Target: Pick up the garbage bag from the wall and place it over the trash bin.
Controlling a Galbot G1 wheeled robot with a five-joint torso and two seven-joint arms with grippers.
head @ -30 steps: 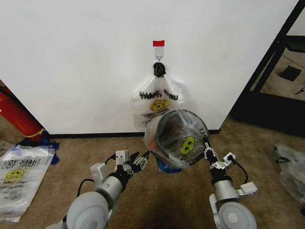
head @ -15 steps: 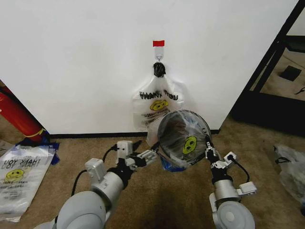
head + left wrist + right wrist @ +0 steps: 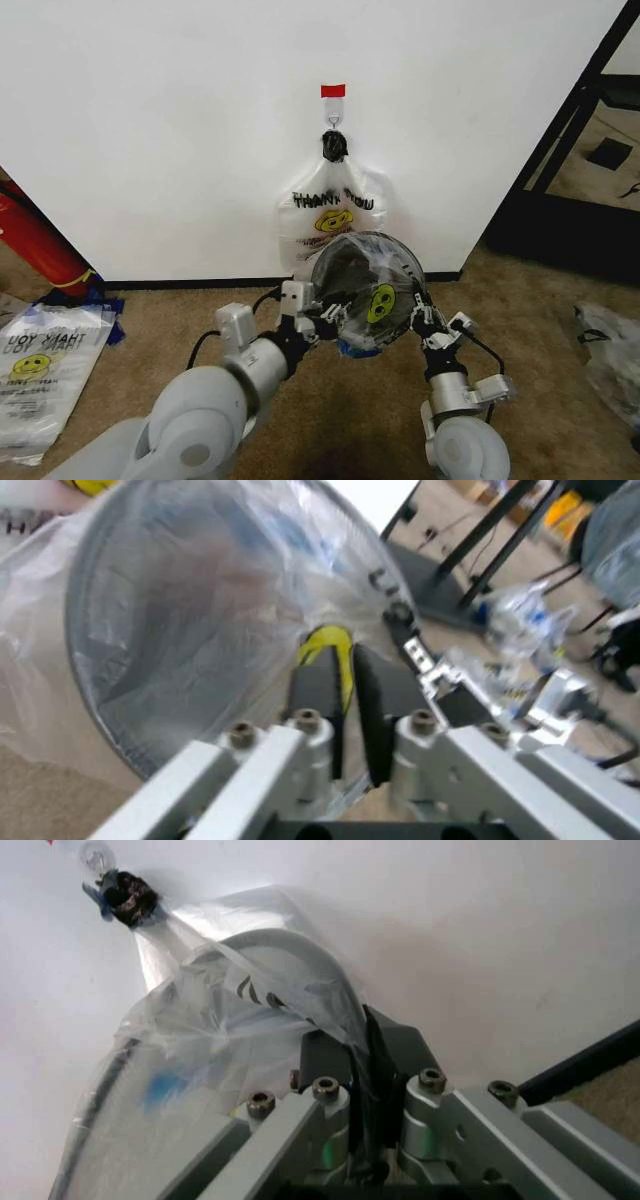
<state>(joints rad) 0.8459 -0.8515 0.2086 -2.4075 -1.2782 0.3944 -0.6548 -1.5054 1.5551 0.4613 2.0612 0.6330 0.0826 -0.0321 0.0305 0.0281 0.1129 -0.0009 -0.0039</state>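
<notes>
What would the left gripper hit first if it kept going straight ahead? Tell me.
The left gripper is closing on the garbage bag at the rim of the trash bin. Straight on it would probably push through more bag film across the bin's mouth, toward the right gripper; depth is unclear.

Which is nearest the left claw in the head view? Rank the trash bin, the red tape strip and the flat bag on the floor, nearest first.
From the left claw:
1. Trash bin, right beside it, toward the wall.
2. Red tape strip, up on the wall above the hook.
3. Flat bag, on the carpet far to the robot's left.
</notes>
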